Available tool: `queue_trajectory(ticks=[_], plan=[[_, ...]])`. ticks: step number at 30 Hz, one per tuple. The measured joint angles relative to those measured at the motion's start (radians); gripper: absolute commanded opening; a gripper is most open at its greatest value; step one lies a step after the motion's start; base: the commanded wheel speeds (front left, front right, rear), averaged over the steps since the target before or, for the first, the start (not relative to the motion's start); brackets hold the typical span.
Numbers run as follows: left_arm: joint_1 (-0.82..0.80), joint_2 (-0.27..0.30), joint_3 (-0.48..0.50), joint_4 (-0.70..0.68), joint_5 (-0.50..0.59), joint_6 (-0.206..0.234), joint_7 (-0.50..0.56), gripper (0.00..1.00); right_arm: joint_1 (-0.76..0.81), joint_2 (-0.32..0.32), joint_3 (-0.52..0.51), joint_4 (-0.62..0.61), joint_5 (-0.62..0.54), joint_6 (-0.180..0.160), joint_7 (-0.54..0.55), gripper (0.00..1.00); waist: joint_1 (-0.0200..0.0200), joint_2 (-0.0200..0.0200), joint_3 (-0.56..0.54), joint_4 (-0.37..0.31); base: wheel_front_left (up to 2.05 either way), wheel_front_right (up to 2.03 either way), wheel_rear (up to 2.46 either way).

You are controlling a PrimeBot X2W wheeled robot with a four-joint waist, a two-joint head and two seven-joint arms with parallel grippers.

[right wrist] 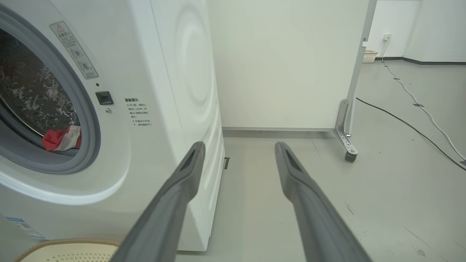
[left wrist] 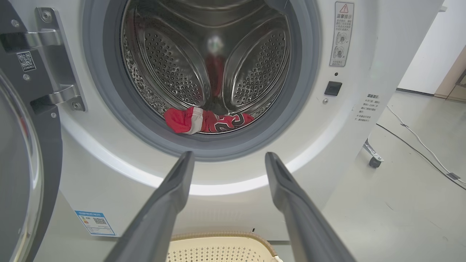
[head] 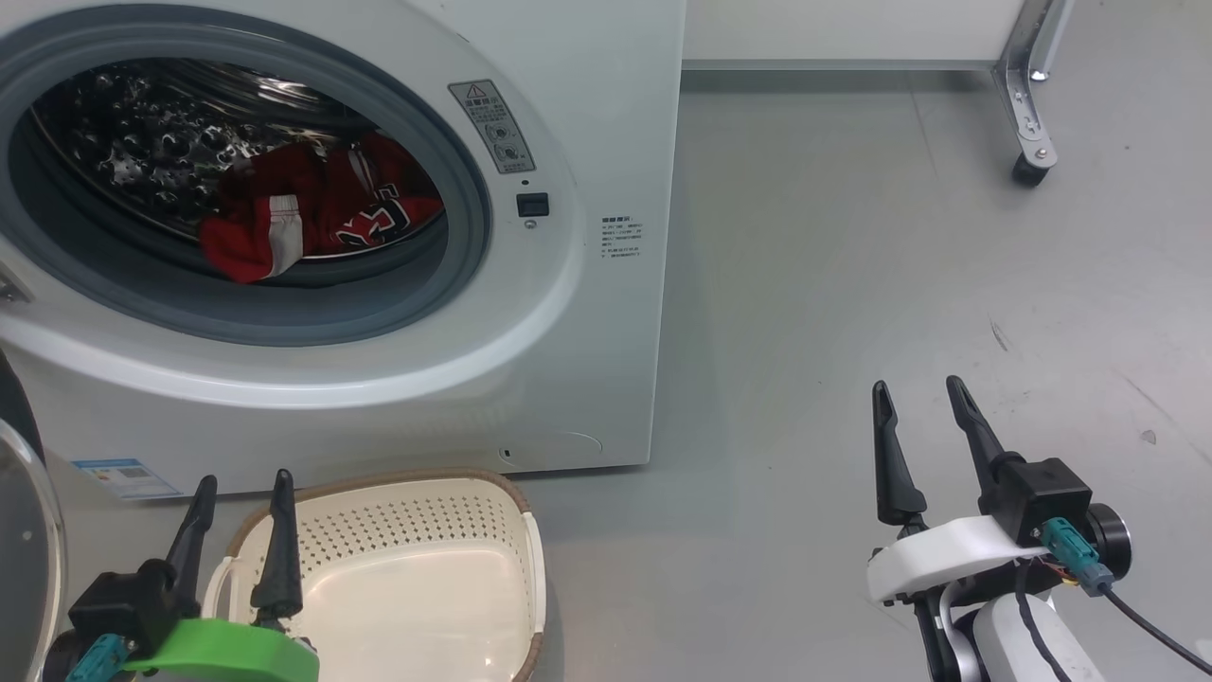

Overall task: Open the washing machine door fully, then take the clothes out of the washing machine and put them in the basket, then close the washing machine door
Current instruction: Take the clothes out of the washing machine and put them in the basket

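nearest, at the lower left of the head view, the left gripper (head: 244,478) hangs with its two dark fingers spread wide, empty and touching nothing. one of its fingers crosses in front of the left rim of the basket (head: 532,559), which stands on the grey floor (head: 852,284) just before the washing machine (head: 606,123). the right gripper (head: 917,384) hovers over the floor well to the right of the machine, its jaws just as wide and likewise empty. at the left, the washing machine door (left wrist: 51,153) is swung out on its hinges, so the drum hole is uncovered. further in, beyond and above the left gripper, the clothes (head: 312,213) lie at the bottom front of the drum, just behind the grey seal and well apart from both grippers. in the left wrist view the red bundle sits straight ahead, between the lines of the two fingers. its long axis runs left to right across the drum mouth, with the white-trimmed end to the left and the lettered part to the right.
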Motion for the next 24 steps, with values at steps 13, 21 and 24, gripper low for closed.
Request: queue_trajectory(ticks=[13, 21, 24], plan=[[0.000, 0.000, -0.061, 0.035, -0.050, 0.000, 0.000, 1.00, -0.001, 0.000, 0.023, -0.007, 0.001, -0.002, 0.000, 1.00, 0.0000, 0.0000, 0.061, -0.009, 0.00, 0.00, 0.00], [-0.066, 0.029, -0.121, 0.057, -0.080, 0.000, 0.000, 1.00, -0.006, 0.000, 0.046, -0.026, 0.004, -0.010, 0.000, 1.00, 0.0000, 0.0000, 0.128, -0.019, 0.00, 0.00, 0.00], [-0.128, 0.057, -0.134, 0.058, -0.094, 0.000, 0.000, 1.00, -0.021, 0.000, 0.058, -0.033, 0.009, -0.011, 0.000, 1.00, 0.0000, 0.0000, 0.158, -0.024, 0.00, 0.00, 0.00]])
